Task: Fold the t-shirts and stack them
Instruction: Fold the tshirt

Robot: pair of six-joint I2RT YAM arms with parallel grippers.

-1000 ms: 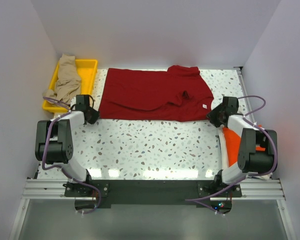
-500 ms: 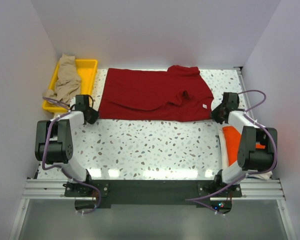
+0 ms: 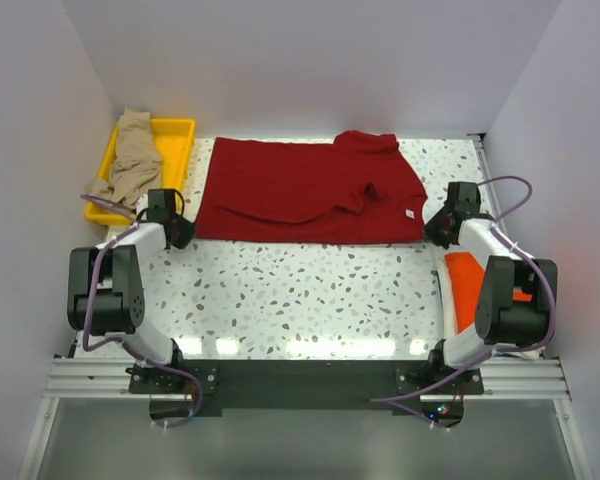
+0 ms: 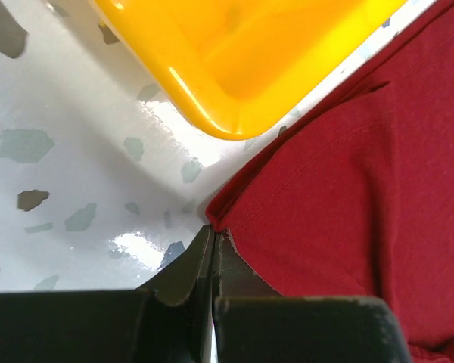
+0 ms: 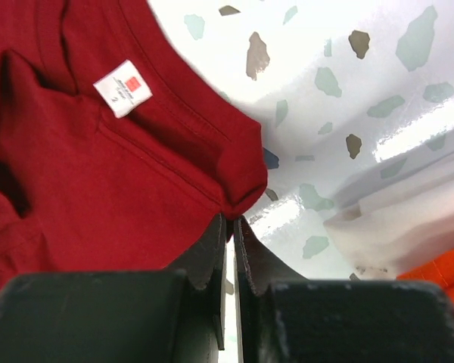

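my left fingers (image 4: 203, 255) and right fingers (image 5: 212, 249) pinch dark red t-shirt (image 3: 300, 190) corners; yellow tray (image 3: 177, 135) near left, orange t-shirt (image 3: 463, 282) near right.

Surface: white terrazzo table (image 3: 310, 290) with grey and brown flecks, glossy, with glare along the lower edge of the frame.

Item 1: dark red t-shirt (image 3: 300, 190), spread across the upper centre. The left half lies flat; the right half is rumpled and folded over itself. A white label (image 5: 123, 88) faces up near its lower right corner.

Item 2: yellow tray (image 3: 180, 140), upper left. Its near corner lies just beside the shirt's left edge, with a strip of bare table between them.

Item 3: white cloth (image 3: 448, 300) at the right edge, with an orange t-shirt (image 3: 465, 285) lying on it.
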